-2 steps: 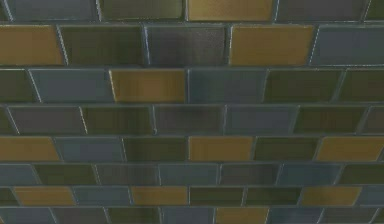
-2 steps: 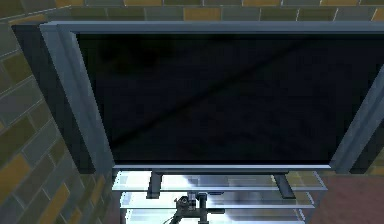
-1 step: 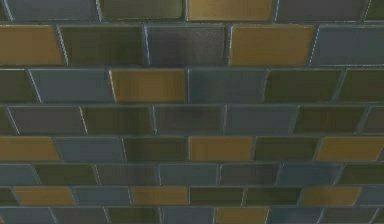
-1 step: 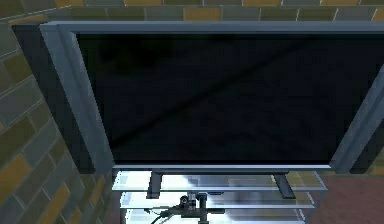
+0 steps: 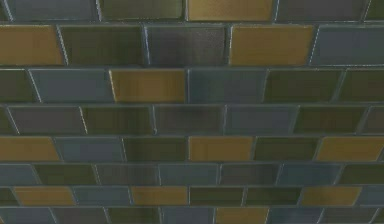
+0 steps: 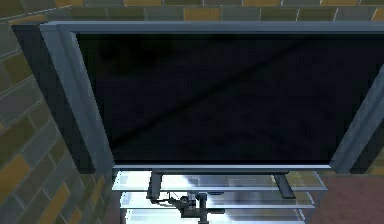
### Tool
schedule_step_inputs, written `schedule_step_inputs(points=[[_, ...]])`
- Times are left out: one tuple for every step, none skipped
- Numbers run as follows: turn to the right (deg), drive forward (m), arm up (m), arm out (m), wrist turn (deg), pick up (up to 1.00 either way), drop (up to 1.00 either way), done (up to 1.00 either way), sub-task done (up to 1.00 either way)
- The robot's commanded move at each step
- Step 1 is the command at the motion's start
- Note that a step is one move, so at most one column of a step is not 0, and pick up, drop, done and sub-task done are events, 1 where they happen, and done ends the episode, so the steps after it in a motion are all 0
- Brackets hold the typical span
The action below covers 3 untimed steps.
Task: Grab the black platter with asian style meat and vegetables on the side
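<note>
Brick wall in blue-grey, olive and ochre courses stands close ahead in the forward view, with no furniture and no floor line against it. Out on the arm's side is a big flat television, screen dark, frame grey. It stands on a glass-and-metal stand with pale shelves below the screen. Matching brickwork runs down the arm side view's left, and a patch of reddish floor lies at lower right.

Gripper: a small dark body low in the arm side view, just under the television's bottom edge and in front of the stand's shelves. Its fingers are too small to separate from the shelf edges behind them. Their state cannot be told, nor whether they have hold of anything, since shelf and frame sit right behind the far end.

Black platter: whereabouts cannot be told. Which way it lies from the fingers and how its long axis runs are both unknown from here. The shelves read as pale glass with glare, and nothing on them can be made out as a dark dish. Their lower tiers are cut off by the bottom edge, and the television hides whatever is behind it.

Judgement: searching stage, grasp not yet set up. With wall ahead and screen to the side, the next move likely calls for the base to turn or drive off toward a table or counter. Risk: the arm's end is close to stand and screen, and swinging round could knock them.
</note>
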Motion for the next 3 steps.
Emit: schedule_step_inputs(points=[[0.0, 0.0, 0.0, 0.0, 33.0, 0.0, 0.0, 0.0, 0.0], [0.0, 0.0, -0.3, 0.0, 0.0, 0.0, 0.0, 0.0, 0.0], [0.0, 0.0, 0.0, 0.0, 0.0, 1.0, 0.0, 0.0, 0.0]])
